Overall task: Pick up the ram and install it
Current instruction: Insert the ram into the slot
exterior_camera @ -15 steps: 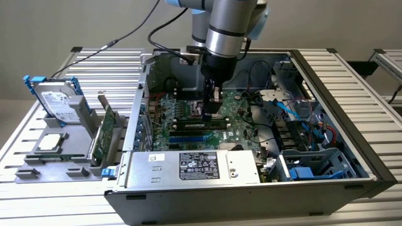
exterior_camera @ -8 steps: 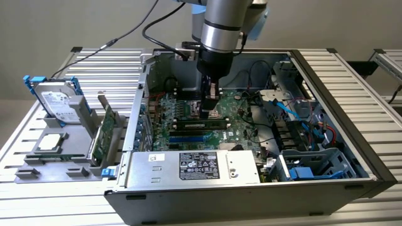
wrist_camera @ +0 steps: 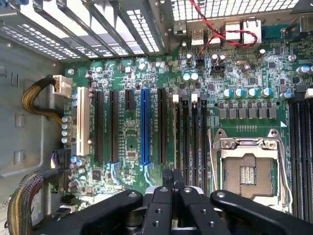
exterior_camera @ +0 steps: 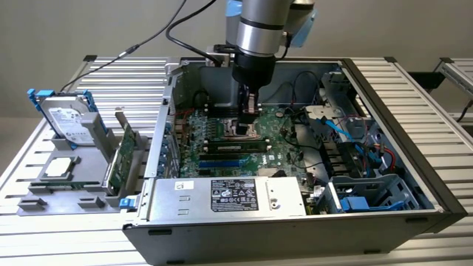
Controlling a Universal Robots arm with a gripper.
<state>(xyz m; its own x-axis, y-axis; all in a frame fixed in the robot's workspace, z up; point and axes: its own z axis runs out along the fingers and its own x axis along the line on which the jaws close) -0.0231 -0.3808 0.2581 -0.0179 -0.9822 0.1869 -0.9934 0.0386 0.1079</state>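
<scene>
With the hand (exterior_camera: 250, 123) closed together, gripping nothing, low over the motherboard (wrist_camera: 161, 103) while the ram (exterior_camera: 238, 148) lies seated in a slot beside it, any further descent risks striking the empty processor socket (wrist_camera: 248, 169).

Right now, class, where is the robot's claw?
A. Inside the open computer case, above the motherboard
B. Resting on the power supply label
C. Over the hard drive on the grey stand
A: the claw hangs inside the computer case, just above the green motherboard.
</scene>
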